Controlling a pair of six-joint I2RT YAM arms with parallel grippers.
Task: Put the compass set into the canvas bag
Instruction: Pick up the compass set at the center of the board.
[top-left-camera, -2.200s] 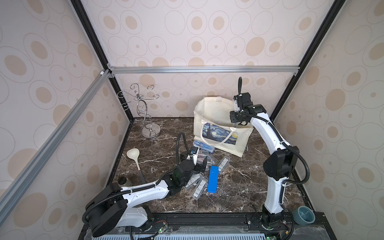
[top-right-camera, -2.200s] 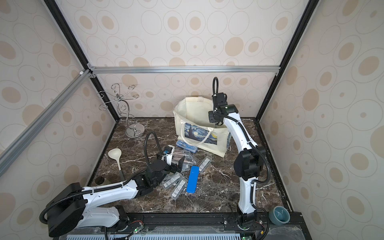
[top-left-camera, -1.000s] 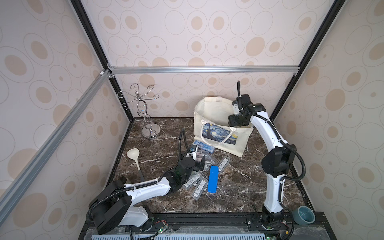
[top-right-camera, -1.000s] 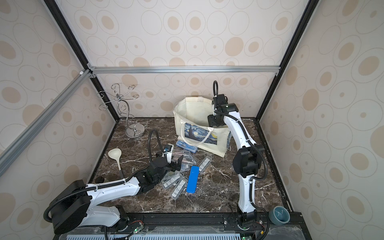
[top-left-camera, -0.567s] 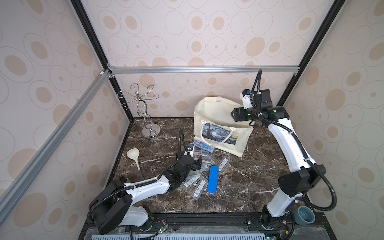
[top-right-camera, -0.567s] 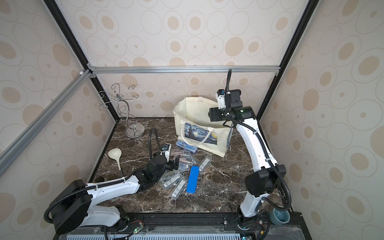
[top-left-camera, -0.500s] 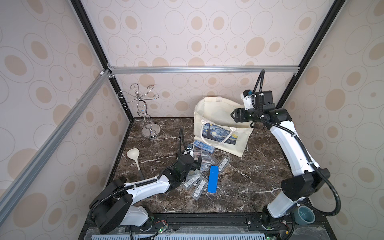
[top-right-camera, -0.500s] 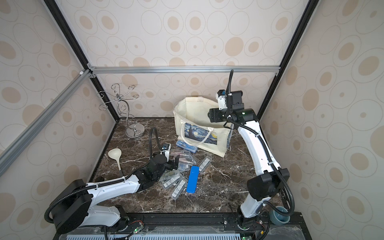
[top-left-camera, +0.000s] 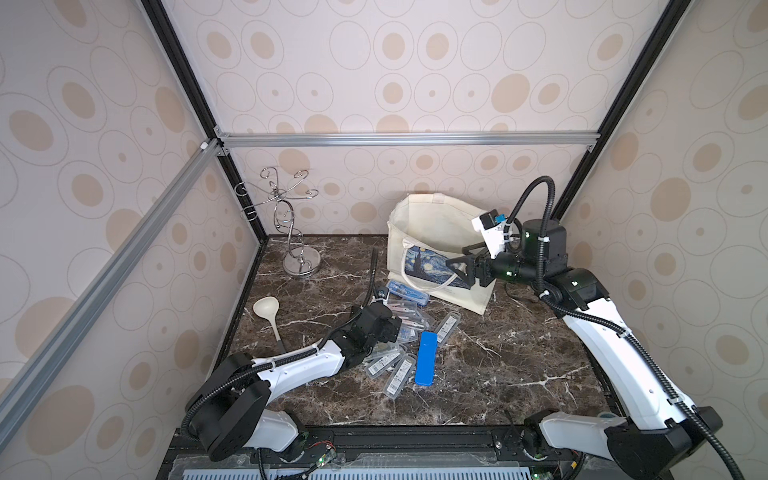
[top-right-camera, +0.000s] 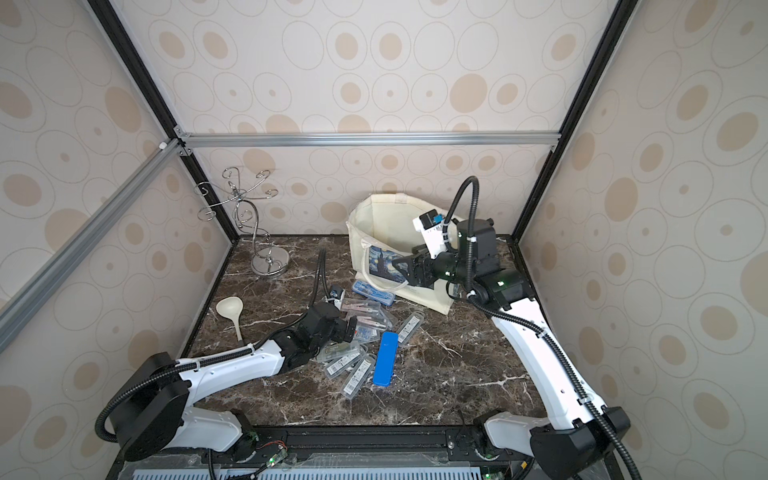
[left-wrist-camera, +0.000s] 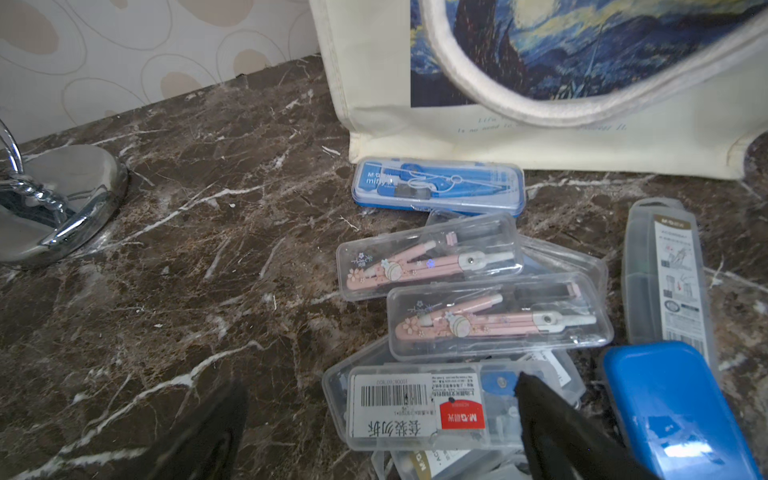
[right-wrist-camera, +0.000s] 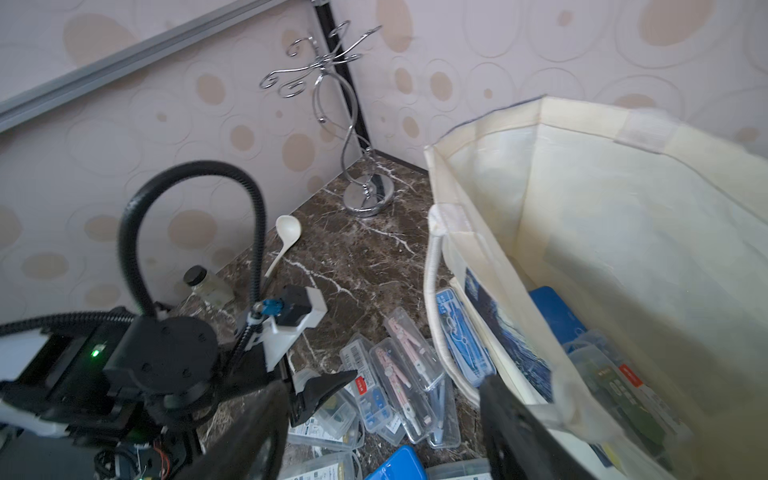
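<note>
A: Where are the compass sets lying right now?

B: Most are lying in a loose heap of compass sets (top-left-camera: 406, 311) (top-right-camera: 368, 318) on the marble table (top-left-camera: 498, 365), just in front of the canvas bag (top-left-camera: 409, 232) (top-right-camera: 370, 232). A blue compass set (top-left-camera: 407, 292) (left-wrist-camera: 436, 187) is resting just beside the bag's bottom edge, with a pair of pink compass sets (left-wrist-camera: 428, 259) lying next to it

A: Is anything sitting inside the bag?

B: Yes, the right wrist view is showing a solid blue case (right-wrist-camera: 552, 311) and some clear cases (right-wrist-camera: 615, 374) lying on its floor. The bag is standing upright near the back wall with its mouth gaping, and a white rope handle (left-wrist-camera: 498, 99) is drooping across the Starry Night print

A: What is the left gripper doing?

B: The left gripper (left-wrist-camera: 379, 386) (top-left-camera: 397, 328) is hovering low at the heap, its fingers (left-wrist-camera: 552, 428) spread wide and pinching nothing. One fingertip is lying over a labelled case (left-wrist-camera: 395, 407) with a barcode, while the other is over bare marble. A flat blue box (top-left-camera: 427, 359) (left-wrist-camera: 673, 415) is lying just beside them

A: And the right one?

B: The right gripper (top-left-camera: 455, 266) (right-wrist-camera: 380, 399) is hanging in front of the bag's printed face, above the table, jaws parted and empty. One finger is sitting close against the front wall near the rim, but I cannot tell whether it is touching

A: What is lying farther out?

B: A chrome stand (top-left-camera: 302, 264) is standing in the back left corner, a cream ladle (top-left-camera: 266, 307) is lying near the left wall, and a small jar (right-wrist-camera: 208, 286) is lying by that wall too
</note>
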